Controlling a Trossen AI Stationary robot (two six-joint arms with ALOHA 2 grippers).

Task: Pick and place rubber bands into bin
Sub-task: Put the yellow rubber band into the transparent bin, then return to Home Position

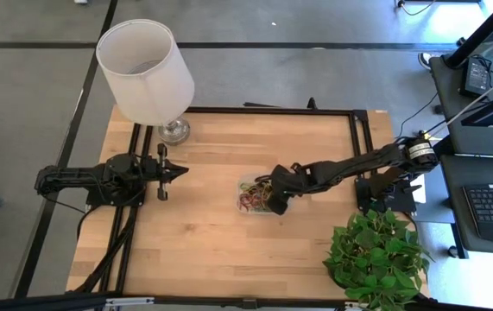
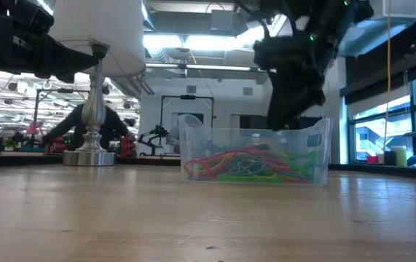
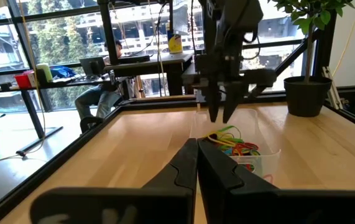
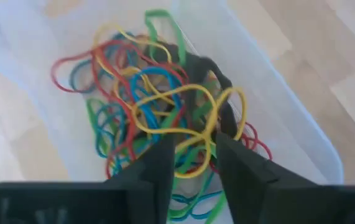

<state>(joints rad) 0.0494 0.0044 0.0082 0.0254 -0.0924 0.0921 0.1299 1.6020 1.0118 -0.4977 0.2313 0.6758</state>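
Hovering right gripper [image 4: 193,155], rubber bands [image 4: 152,106] below

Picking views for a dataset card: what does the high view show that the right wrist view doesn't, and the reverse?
Only the high view shows the lampshade, the potted plant, and the left end effector waiting shut, away from the bin. Only the right wrist view shows single rubber bands by colour, and the gap between the right end effector fingers. Both show that end effector over the bin.
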